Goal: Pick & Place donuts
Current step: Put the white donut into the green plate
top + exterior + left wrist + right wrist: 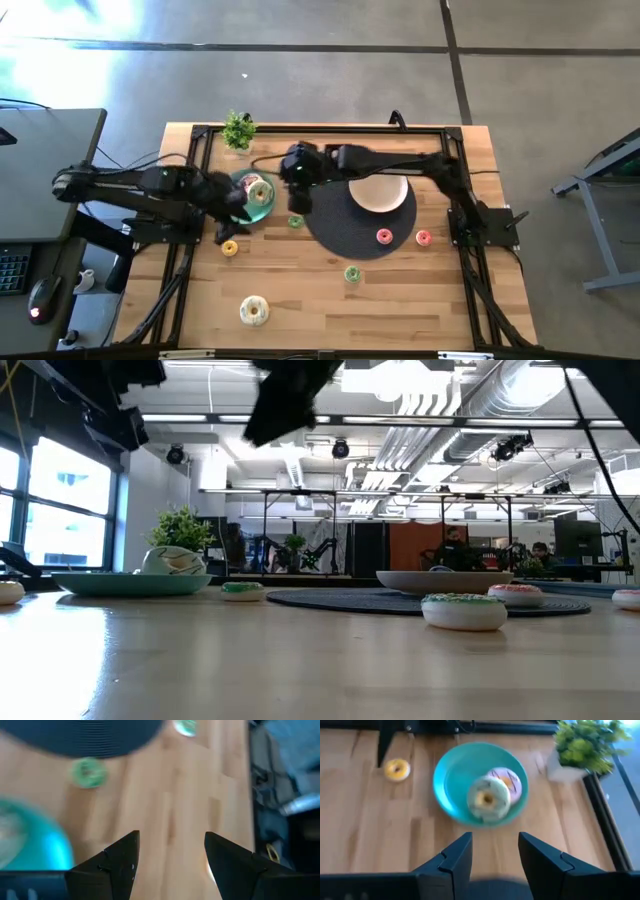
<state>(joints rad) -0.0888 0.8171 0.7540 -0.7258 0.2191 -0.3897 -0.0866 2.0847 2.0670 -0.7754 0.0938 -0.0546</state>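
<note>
Nearest the front edge of the bench (pixel 330 320), a large white-iced donut (pixel 254 311) is lying flat on bare wood with open room all around it, and farther in a green donut (pixel 352 273) is sitting just off the rim of the dark round mat (pixel 340 235). A yellow donut (pixel 230 248) is lying beside the left arm's tool (pixel 236 208), whose fingers are standing spread and empty over the wood next to the teal plate (pixel 262 212). Two pink donuts are lying flat to the right, one on the mat (pixel 384 236) and one on the wood (pixel 423 238). A small green donut (pixel 296 221) is sitting between plate and mat. The right arm is reaching far across the bench, its tool (pixel 297 196) hanging spread and empty just beside the teal plate, where two donuts (pixel 495 794) are resting overlapped, rings facing up. A beige plate (pixel 378 193) is sitting on the mat's far part, and a potted plant (pixel 238 130) is standing at the far edge
</note>
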